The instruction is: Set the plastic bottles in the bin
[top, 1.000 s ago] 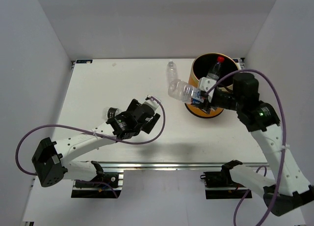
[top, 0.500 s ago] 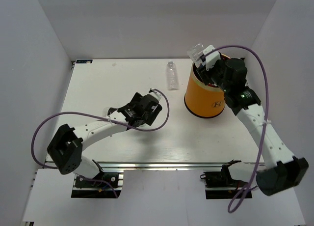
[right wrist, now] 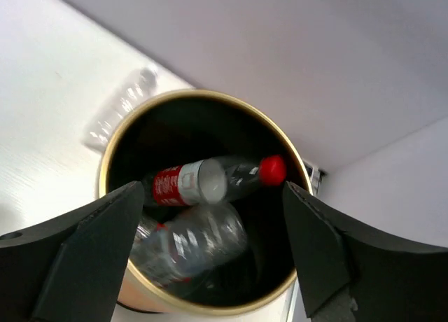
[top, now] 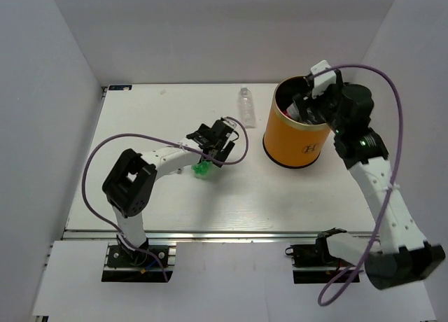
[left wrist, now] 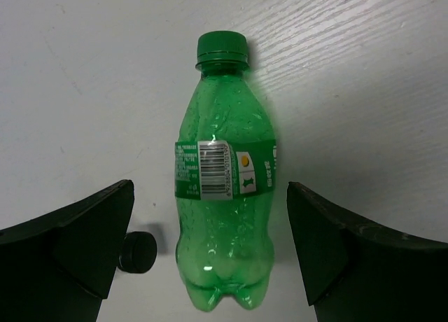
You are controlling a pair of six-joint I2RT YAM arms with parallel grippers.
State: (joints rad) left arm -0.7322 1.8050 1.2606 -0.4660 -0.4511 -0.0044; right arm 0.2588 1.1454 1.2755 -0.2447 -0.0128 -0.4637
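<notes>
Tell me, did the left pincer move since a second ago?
Yes. The left pincer slid right and toward the table's far edge, nearer the clear bottle, open over the green bottle.

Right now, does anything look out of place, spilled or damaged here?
Nothing looks spilled or broken. Only the green bottle and the plain clear bottle lie on their sides on the table, outside the orange bin.

Lab test cell (bare white walls (top: 210,28)) around a table (top: 154,112).
</notes>
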